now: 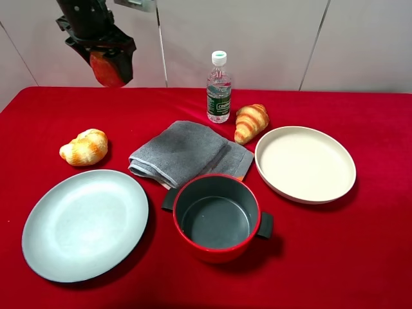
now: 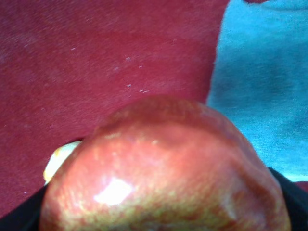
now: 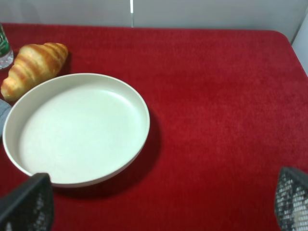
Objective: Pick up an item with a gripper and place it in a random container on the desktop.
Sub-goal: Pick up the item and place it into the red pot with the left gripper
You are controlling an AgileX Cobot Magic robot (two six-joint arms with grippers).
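Observation:
The red, yellow-streaked apple [image 1: 108, 69] hangs high above the back left of the red desktop [image 1: 335, 257], with my left gripper [image 1: 106, 61] shut on it. The apple [image 2: 163, 173] fills the left wrist view, and a black finger [image 2: 296, 192] shows at its side. The red pot [image 1: 219, 254], dark grey inside and empty, stands at the front middle, far below and to the right of the apple. My right gripper [image 3: 163, 207] is open with nothing between its fingers [image 3: 29, 202], near the cream dish [image 3: 77, 130]; the exterior view does not show it.
A grey plate [image 1: 84, 225] lies front left. A cream dish [image 1: 306, 164] sits right. Croissants lie at left [image 1: 85, 147] and back middle [image 1: 251, 122]. A grey towel [image 1: 183, 151] and a water bottle [image 1: 219, 87] are behind the pot.

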